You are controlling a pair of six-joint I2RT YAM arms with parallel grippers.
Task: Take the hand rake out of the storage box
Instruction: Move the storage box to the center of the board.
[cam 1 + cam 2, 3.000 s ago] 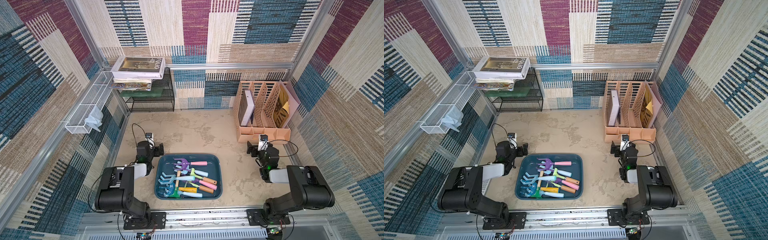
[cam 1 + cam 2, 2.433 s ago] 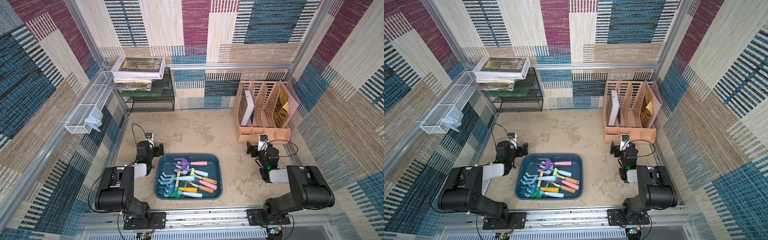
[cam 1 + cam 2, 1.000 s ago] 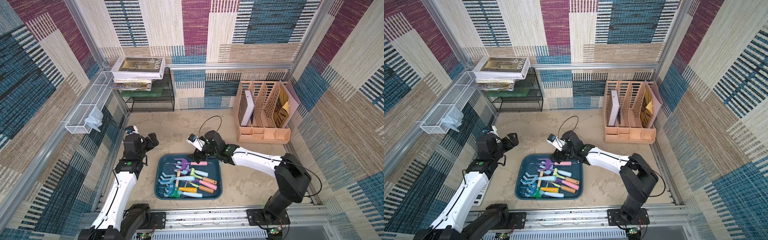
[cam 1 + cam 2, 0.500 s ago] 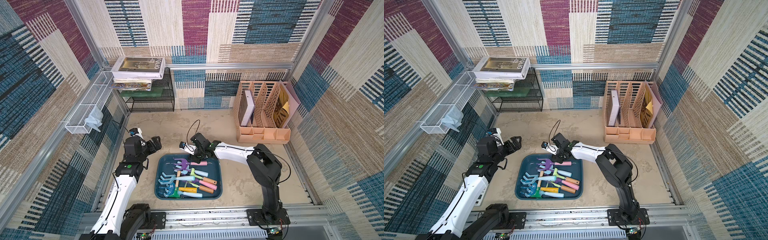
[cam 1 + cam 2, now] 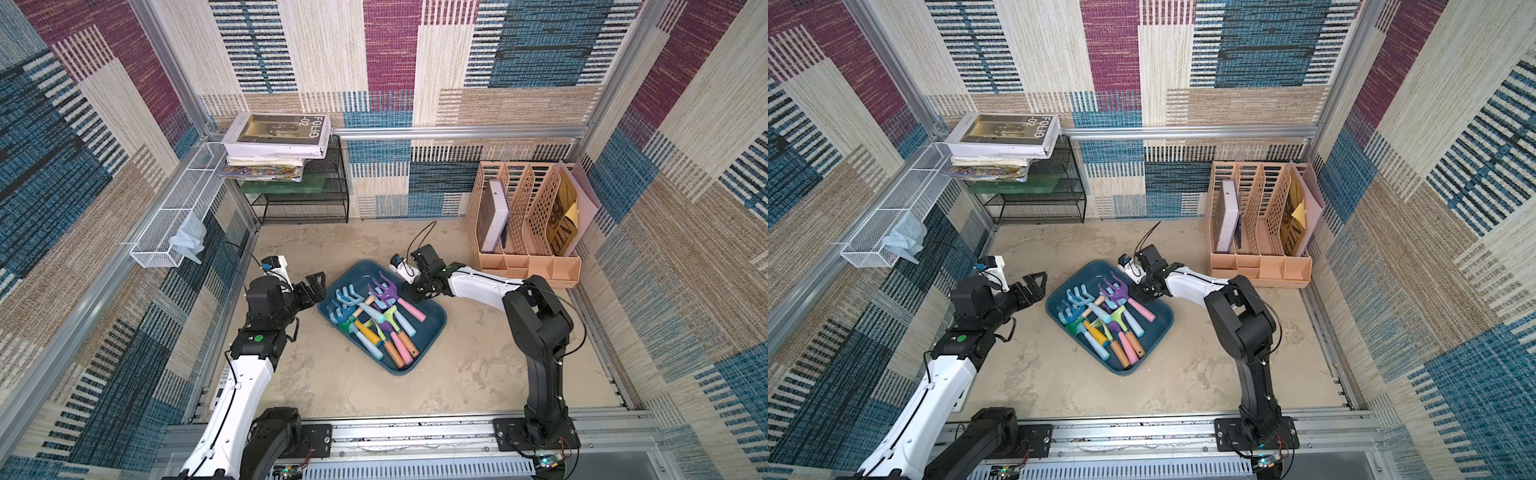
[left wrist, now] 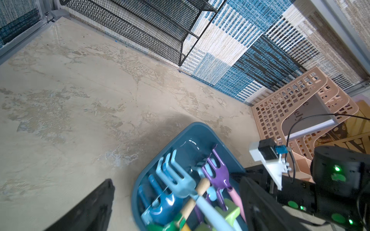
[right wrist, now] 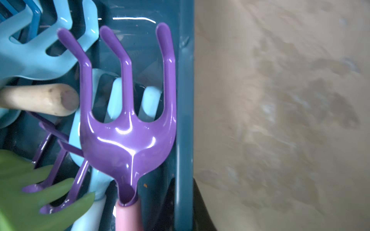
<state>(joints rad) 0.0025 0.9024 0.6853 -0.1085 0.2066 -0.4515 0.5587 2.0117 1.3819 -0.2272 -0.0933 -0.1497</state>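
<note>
My right tool [image 5: 418,292] has just clenched by the pink handle [image 5: 411,309] of the purple hand rake [image 5: 386,292], centre of both top views. The storage box [image 5: 434,321] has swung askew on the worktop [image 5: 478,374], rake still inside. My left tool [image 5: 312,287] stays spread just left of it. Left wrist view: skewed box, lower middle. Right wrist view: rake head against the box wall. Handle or wall gripped, I can't tell; a lift may drag the box.

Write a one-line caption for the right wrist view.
Glossy purple three-pronged hand rake with pink handle lies in dark teal plastic storage box, beside its wall, over light-blue rakes.
</note>
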